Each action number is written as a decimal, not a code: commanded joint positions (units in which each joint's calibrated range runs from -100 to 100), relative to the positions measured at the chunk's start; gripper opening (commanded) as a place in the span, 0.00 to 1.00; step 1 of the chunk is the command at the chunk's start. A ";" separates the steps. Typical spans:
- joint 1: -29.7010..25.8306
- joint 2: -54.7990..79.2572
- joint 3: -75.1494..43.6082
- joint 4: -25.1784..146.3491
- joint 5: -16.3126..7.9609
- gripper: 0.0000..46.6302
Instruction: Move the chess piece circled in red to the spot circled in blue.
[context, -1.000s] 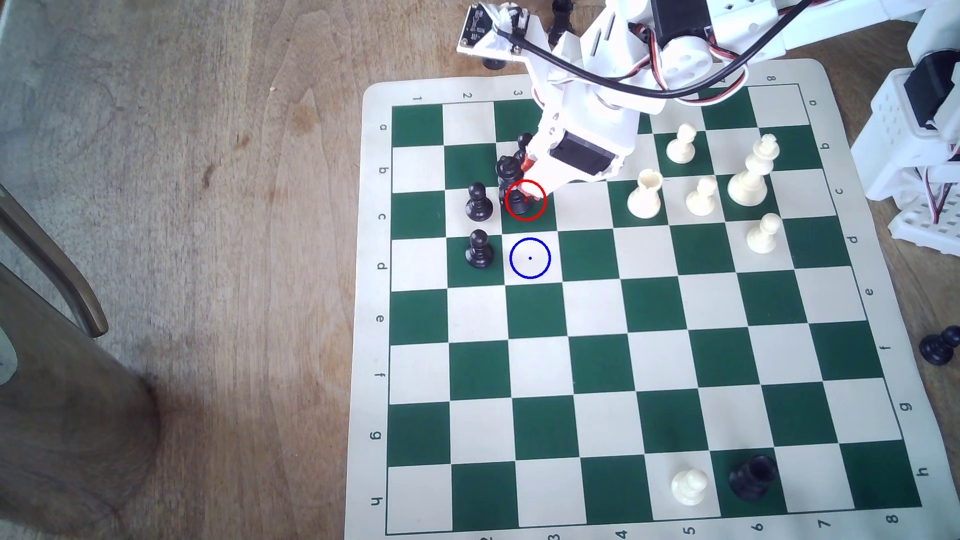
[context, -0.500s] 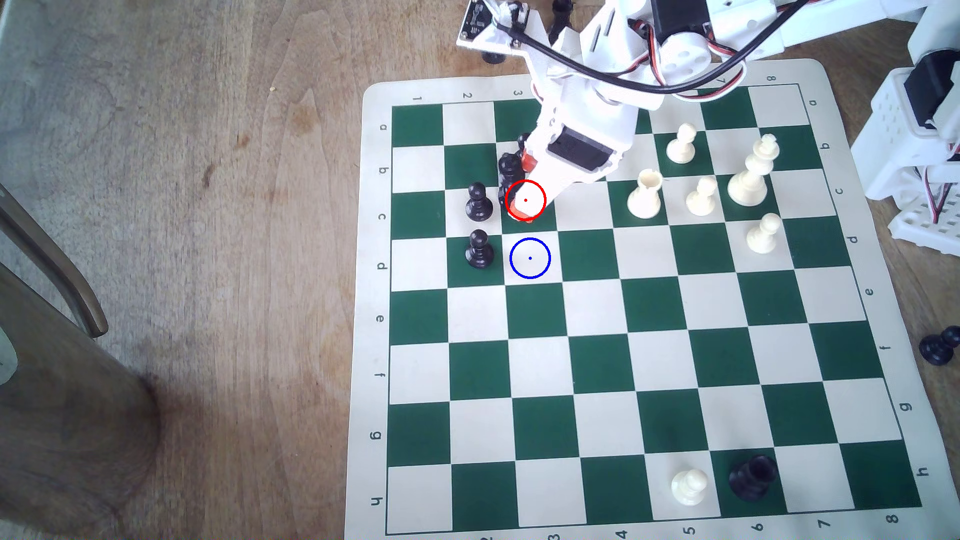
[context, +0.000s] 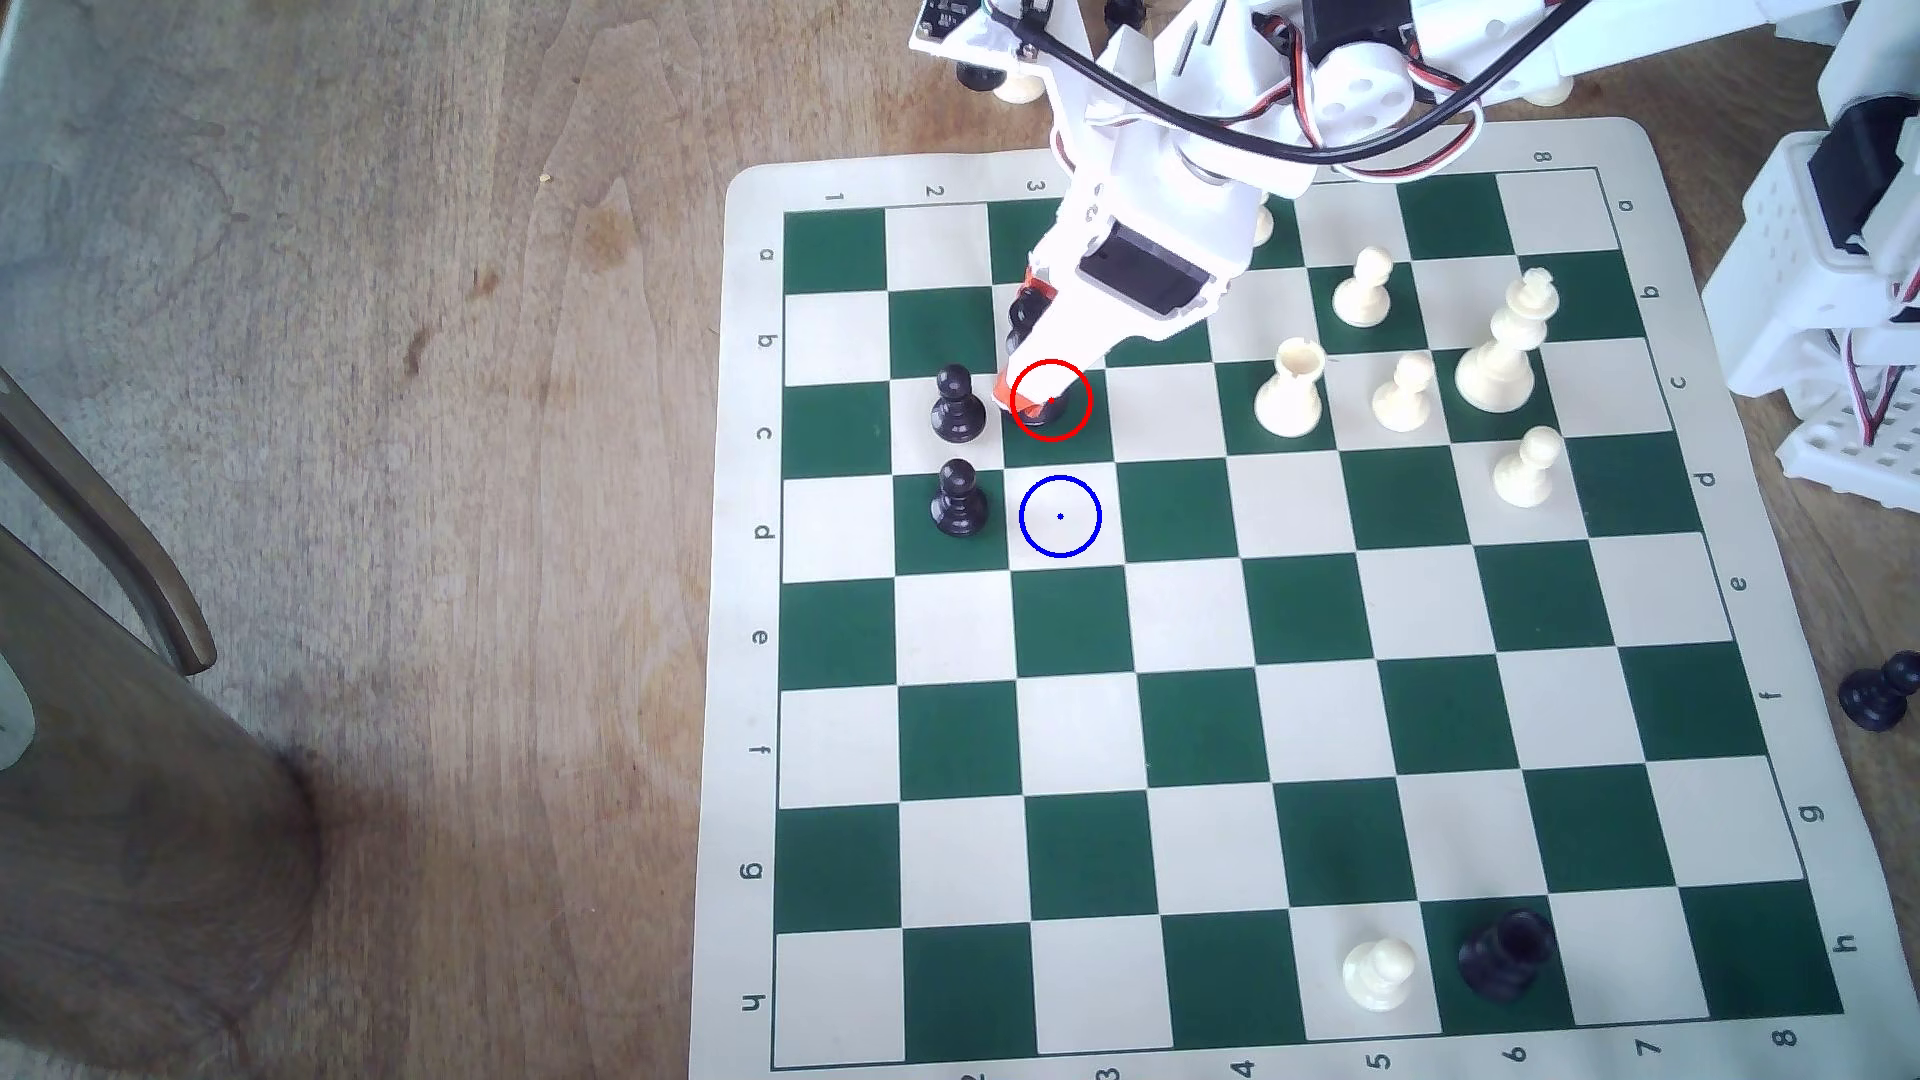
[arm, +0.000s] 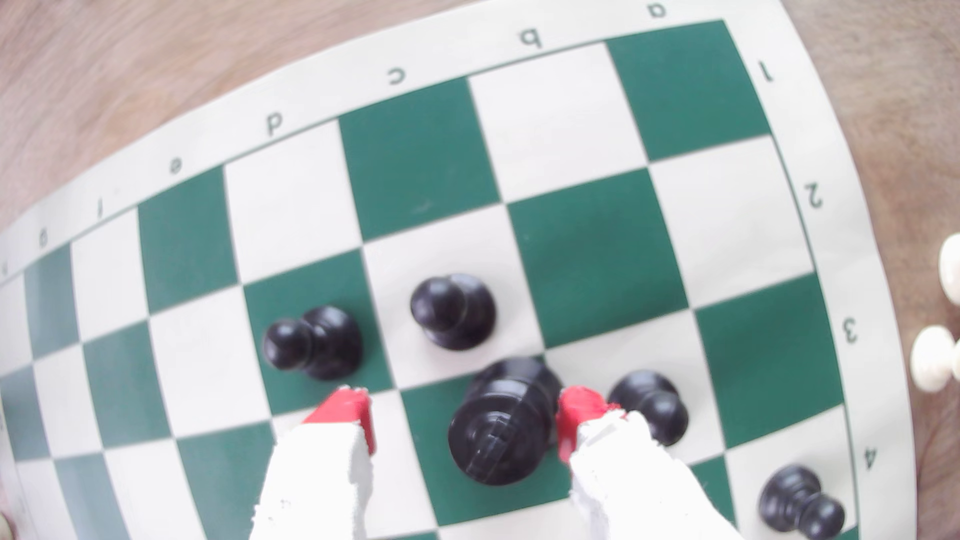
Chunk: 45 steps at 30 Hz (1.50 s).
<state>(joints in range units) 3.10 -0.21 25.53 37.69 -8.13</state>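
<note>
grasp phase | our gripper (arm: 465, 420) had dropped around the black king (arm: 506, 420) | jaws spread, one pad touching | blue-ringed square (context: 1060, 516) awaited

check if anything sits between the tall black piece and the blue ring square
Nothing visible does. The tall black piece stands between the open gripper fingers, and the blue-ringed cream square next to it is bare. The nearest black pawn stands one square toward the exterior view's left, off the path.
</note>
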 joint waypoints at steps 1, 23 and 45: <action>-0.32 -3.19 -1.14 0.15 0.00 0.32; -0.95 -3.78 -1.14 0.64 0.00 0.04; -9.71 -9.81 -11.93 9.81 -1.27 0.01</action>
<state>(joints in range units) -5.90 -11.77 20.02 49.24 -9.16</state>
